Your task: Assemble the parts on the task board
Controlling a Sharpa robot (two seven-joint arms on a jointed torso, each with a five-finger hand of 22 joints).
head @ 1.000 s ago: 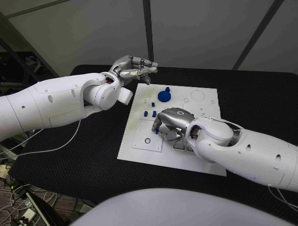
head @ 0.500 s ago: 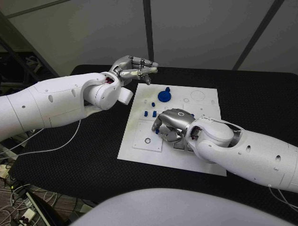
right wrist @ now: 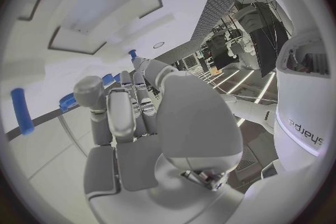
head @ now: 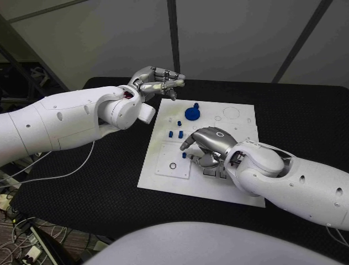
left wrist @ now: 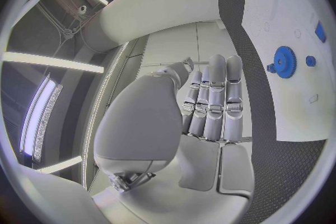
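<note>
Right robot hand [head: 209,142] hovers low over the task board [head: 234,185], fingers curled, can't tell if it's holding anything. Left robot hand [head: 154,81] hangs empty at the board's far edge, fingers loosely apart. Blue gear [head: 192,113] stands near that edge; small blue pegs [head: 175,133] could get knocked by the knuckles.

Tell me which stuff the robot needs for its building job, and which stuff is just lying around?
For the job:
white task board
blue gear standing on the board
small blue pegs
right hand, over the board's middle
left hand, held off the board's far corner

Just lying about:
black table
white cable
</note>
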